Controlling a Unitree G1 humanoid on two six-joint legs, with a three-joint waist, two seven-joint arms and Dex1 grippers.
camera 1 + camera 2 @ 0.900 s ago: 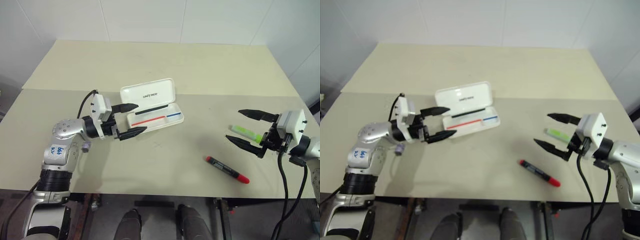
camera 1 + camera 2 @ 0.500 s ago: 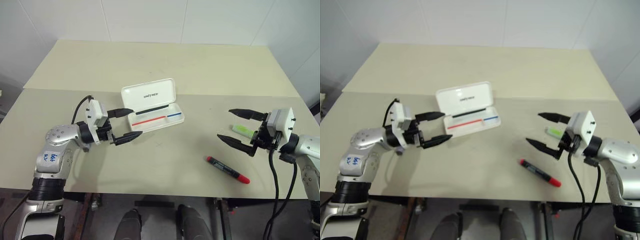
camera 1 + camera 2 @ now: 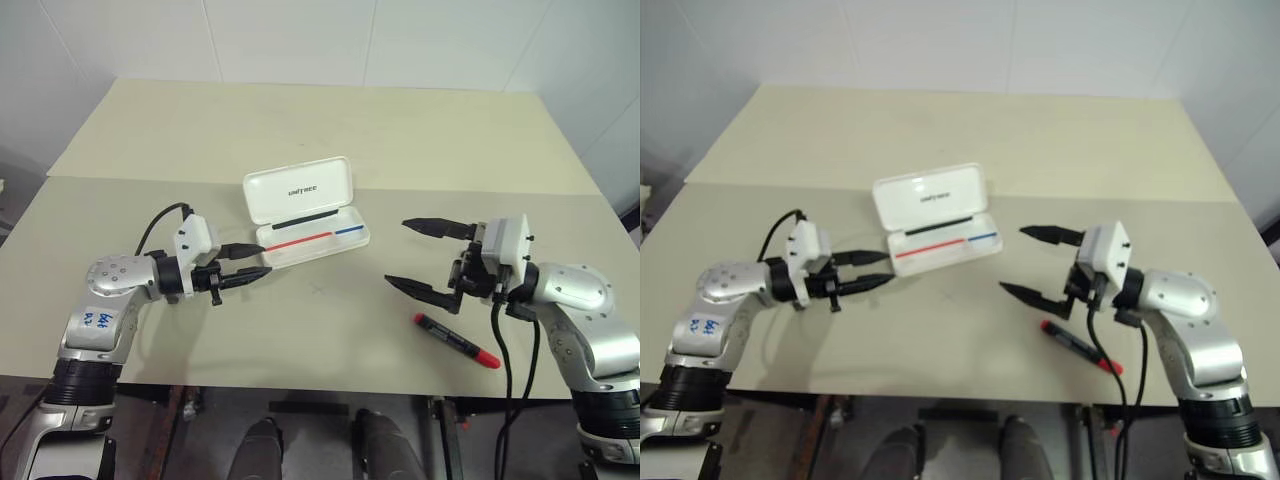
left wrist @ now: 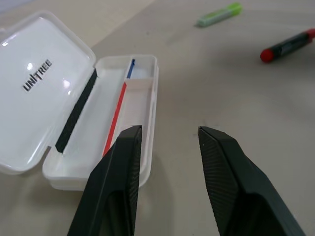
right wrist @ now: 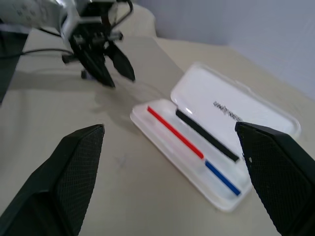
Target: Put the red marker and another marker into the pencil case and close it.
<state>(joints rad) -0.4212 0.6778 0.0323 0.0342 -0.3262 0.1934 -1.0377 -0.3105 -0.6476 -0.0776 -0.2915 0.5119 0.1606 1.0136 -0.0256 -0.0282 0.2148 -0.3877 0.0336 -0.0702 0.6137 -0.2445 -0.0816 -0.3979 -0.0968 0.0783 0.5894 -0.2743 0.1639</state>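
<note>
Left eye view: right gripper, jaws wide and empty, has swung inward past the marker; left gripper narrows by the open case. Nothing packed yet.

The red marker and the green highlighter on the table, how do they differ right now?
The red marker has a black barrel with red ends, while the green highlighter is pale yellow-green all over. In the left wrist view the red marker looks longer and thicker, the green highlighter shorter. Both lie flat on the table, outside the open pencil case, and neither is held by a gripper.
</note>
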